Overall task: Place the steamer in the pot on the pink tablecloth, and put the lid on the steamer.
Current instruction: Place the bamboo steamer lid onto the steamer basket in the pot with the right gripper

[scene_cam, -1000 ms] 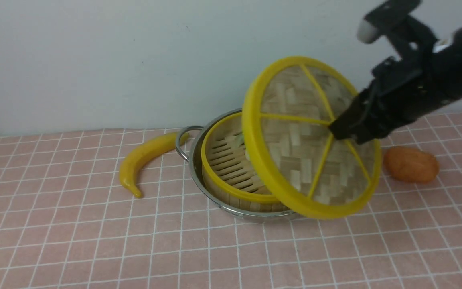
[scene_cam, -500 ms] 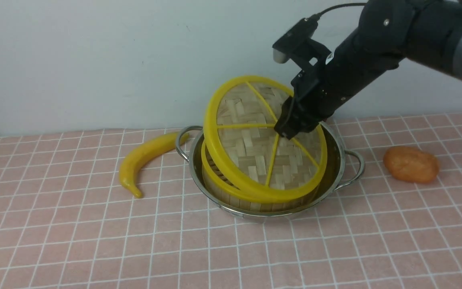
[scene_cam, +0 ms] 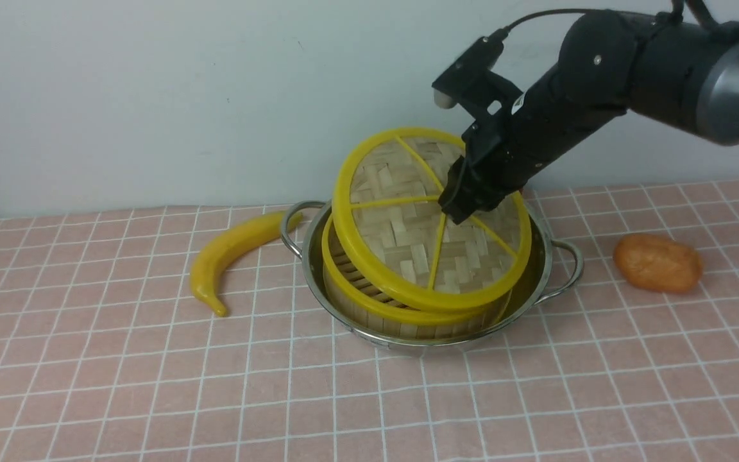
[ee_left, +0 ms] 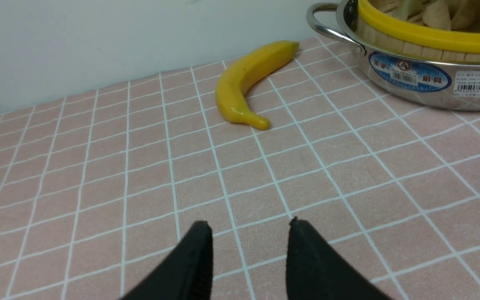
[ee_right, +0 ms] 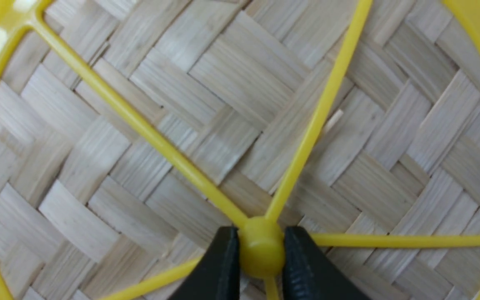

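Note:
The steel pot (scene_cam: 539, 276) stands on the pink tablecloth (scene_cam: 151, 385), and the bamboo steamer (scene_cam: 369, 308) sits inside it. Over the steamer the woven lid (scene_cam: 408, 237) is tilted, its near edge low against the steamer's yellow rim and its far edge raised. My right gripper (scene_cam: 456, 208) is shut on the lid's yellow centre knob (ee_right: 261, 250), one finger on each side. In the left wrist view my left gripper (ee_left: 249, 227) hangs open and empty above the cloth, well short of the pot (ee_left: 411, 79) and the steamer's rim (ee_left: 423, 35).
A yellow toy banana (scene_cam: 228, 253) lies on the cloth just left of the pot's loop handle (scene_cam: 292, 224). An orange rounded toy (scene_cam: 657, 262) rests to the pot's right. A pale wall stands close behind the pot.
My right arm has carried the lid leftward and down from above the pot's right side until it sits over the steamer. Over the last half second it has only levelled a little.

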Robot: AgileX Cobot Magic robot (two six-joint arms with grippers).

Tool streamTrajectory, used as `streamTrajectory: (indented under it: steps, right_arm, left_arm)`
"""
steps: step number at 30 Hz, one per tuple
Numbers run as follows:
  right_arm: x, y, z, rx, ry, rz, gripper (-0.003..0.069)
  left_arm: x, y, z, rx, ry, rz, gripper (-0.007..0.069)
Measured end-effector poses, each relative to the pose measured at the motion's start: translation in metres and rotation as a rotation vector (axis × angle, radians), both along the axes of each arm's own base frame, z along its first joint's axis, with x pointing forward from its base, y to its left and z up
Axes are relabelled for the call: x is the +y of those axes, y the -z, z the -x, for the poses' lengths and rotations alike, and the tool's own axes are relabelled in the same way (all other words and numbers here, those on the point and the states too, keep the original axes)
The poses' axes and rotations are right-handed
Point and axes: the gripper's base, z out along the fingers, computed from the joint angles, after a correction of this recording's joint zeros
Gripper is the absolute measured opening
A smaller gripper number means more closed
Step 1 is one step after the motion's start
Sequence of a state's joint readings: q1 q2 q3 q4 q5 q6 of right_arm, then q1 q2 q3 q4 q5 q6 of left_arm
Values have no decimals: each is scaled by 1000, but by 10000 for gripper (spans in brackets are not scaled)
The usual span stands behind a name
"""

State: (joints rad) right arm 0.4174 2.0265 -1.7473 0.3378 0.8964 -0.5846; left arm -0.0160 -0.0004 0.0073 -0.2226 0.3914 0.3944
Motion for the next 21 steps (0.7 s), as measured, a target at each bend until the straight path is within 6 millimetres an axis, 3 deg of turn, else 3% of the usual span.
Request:
streamTrajectory:
  steps: [12, 21]
  right_arm:
    - [5, 18, -5, 9, -27, 13, 146]
    - [21, 23, -1, -37, -103, 41, 146]
  left_arm:
    - [0, 0, 0, 0, 0, 0, 243]
    - [0, 0, 0, 0, 0, 0, 243]
